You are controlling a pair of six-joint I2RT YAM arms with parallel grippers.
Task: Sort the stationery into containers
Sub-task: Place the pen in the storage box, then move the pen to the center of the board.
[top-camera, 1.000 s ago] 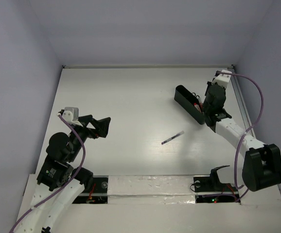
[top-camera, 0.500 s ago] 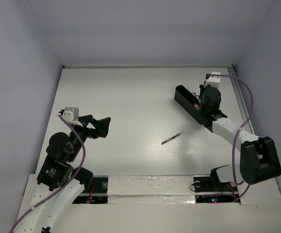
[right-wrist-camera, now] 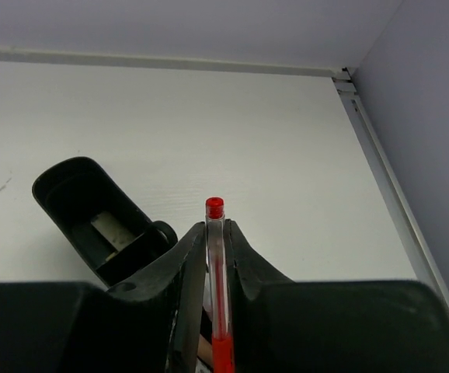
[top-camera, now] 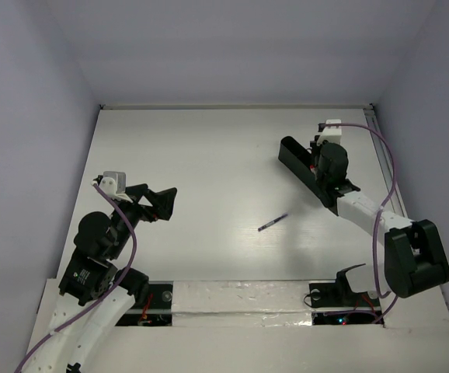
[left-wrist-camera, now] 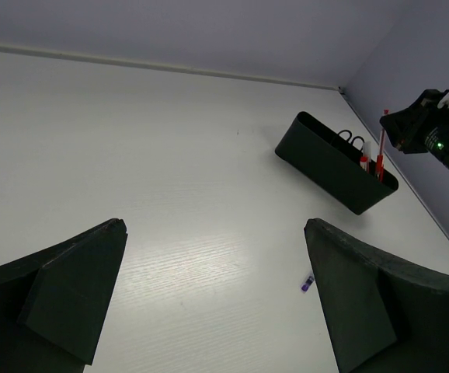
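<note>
Right gripper (right-wrist-camera: 214, 228) clamps red pen (right-wrist-camera: 215, 268) at black tray (right-wrist-camera: 56, 189).

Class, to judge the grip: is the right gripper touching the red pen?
Touching. The right wrist view shows the right gripper shut on the red pen, pressed against it on both sides with no gap.

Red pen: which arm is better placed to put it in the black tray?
Right. The right gripper is shut on the red pen, directly by the black tray; the left gripper is open, empty and far from both.
</note>
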